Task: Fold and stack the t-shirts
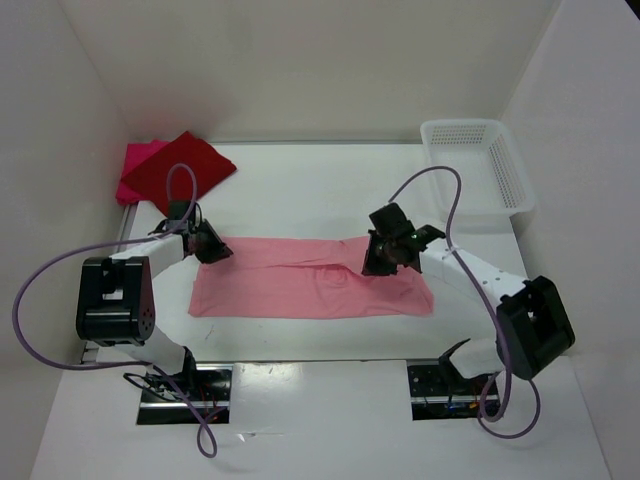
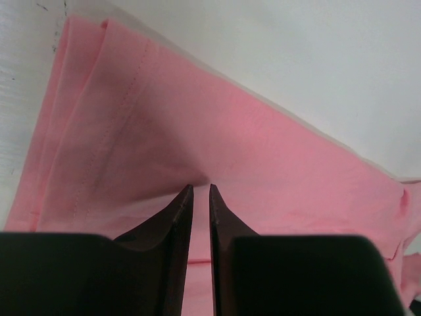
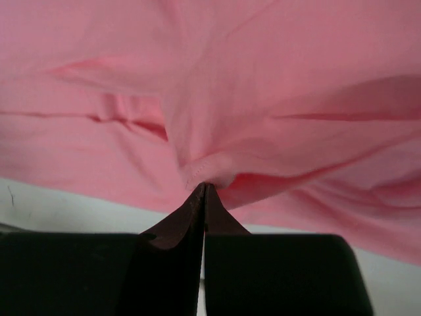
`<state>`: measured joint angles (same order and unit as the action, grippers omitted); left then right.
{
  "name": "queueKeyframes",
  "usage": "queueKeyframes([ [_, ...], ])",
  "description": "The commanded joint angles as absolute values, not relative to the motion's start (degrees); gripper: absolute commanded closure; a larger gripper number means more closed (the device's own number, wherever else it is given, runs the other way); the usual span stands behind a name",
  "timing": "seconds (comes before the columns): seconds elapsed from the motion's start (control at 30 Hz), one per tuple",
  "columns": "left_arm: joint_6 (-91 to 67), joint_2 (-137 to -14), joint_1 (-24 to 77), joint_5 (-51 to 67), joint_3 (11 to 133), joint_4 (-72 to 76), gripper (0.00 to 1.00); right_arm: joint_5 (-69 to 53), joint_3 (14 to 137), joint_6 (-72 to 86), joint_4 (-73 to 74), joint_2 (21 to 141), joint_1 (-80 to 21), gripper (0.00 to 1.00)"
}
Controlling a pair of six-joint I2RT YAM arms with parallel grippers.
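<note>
A white worktop filled the overhead view, with two robot arms based at its near edge. Across its middle lay the salmon-pink t-shirt, spread as a long, low band running left to right, with soft creases near its centre. A white mesh basket stood at the far right corner, well apart from the cloth. In the far left corner a dark red t-shirt lay folded on top of a magenta t-shirt, whose edge showed at the left.

The right end effector sat on the band's far edge, right of centre. Its wrist camera showed the jaws closed on the salmon-pink t-shirt, with cloth puckered into a small peak at the tips. The left end effector sat at the band's far left corner. Its jaws stood a narrow slit apart over the cloth, and whether they pinched a layer could not be told. A stitched hem ran along the doubled edge ahead of it.

The shirt looked light, limp and thin. It would likely sag and drape from any hold, and slide easily on the smooth worktop. The firmest places to hold appeared to be the hemmed edges and corners, taking all the layers together so that none slipped free.
</note>
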<state>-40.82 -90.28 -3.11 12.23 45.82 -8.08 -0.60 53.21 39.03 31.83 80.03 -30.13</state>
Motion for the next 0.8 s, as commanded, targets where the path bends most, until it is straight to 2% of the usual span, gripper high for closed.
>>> queueKeyframes([
  [0.0, -41.1, -90.7, -3.3, 12.5, 48.8, -6.4, 0.77, -3.3, 50.3, 45.9, 33.2, 76.7, -33.7, 0.99],
  [0.2, -41.1, -91.2, -3.3, 12.5, 49.8, -6.4, 0.77, -6.0, 46.9, 51.6, 31.9, 74.7, -37.5, 0.94],
  [0.27, -41.1, -91.2, -3.3, 12.5, 51.0, -6.9, 0.77, -6.0, 46.9, 52.1, 31.9, 73.4, -38.3, 0.83],
  [0.43, -40.1, -90.0, -4.0, 12.0, 53.3, -8.2, 0.77, -3.3, 50.2, 48.6, 35.7, 72.2, -36.1, 0.71],
  [0.5, -40.1, -88.9, -4.0, 12.0, 53.3, -8.2, 0.77, -2.7, 52.2, 45.7, 35.7, 72.8, -32.5, 0.72],
  [0.53, -40.1, -88.9, -4.0, 12.0, 54.0, -8.2, 0.77, -2.7, 52.7, 44.1, 34.7, 73.5, -30.0, 0.78],
  [0.57, -40.1, -88.9, -4.0, 12.0, 55.0, -8.2, 0.76, -2.7, 53.9, 41.1, 33.2, 74.4, -24.7, 0.89],
  [0.63, -40.1, -90.1, -4.0, 12.7, 55.7, -8.2, 0.76, -0.3, 55.1, 37.4, 31.4, 78.3, -20.4, 0.96],
  [0.73, -40.6, -92.5, -4.0, 13.9, 55.7, -6.9, 0.76, 6.5, 58.4, 35.0, 28.9, 84.0, -15.6, 0.98],
  [0.77, -41.1, -93.1, -4.0, 14.8, 55.7, -6.9, 0.76, 7.3, 59.4, 34.4, 28.1, 85.2, -13.5, 0.92],
])
